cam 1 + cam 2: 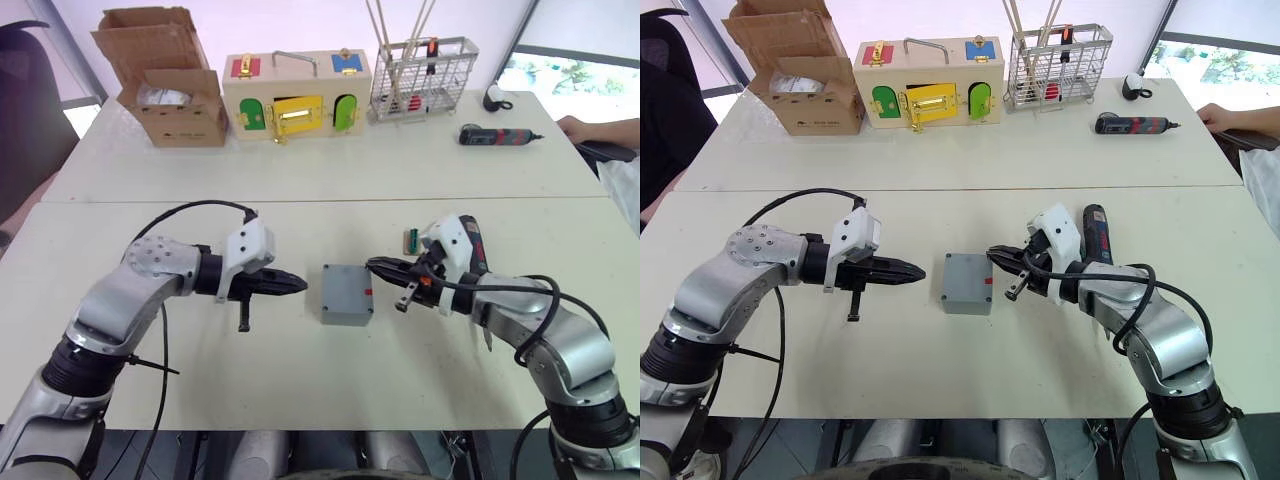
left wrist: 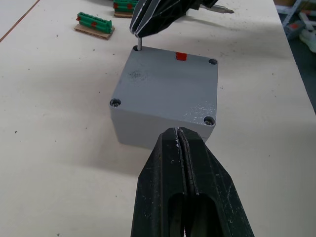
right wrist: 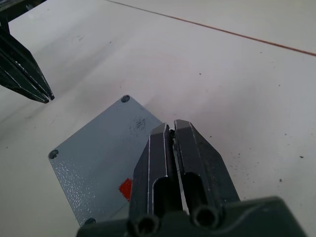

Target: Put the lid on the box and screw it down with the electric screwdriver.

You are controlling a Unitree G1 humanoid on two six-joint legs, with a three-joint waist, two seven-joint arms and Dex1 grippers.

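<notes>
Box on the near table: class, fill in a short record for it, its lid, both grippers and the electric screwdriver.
box: mid-table, between the grippers
lid: on the box, red mark at one edge
left gripper: jaws shut, empty, just off the box's left side
right gripper: jaws shut on a screw at a lid corner hole
electric screwdriver: lying on the table by the right arm, unheld

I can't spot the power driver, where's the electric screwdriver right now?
In the head views the electric screwdriver lies on the table on the robot's right, just behind the right gripper and right of the box.
</notes>
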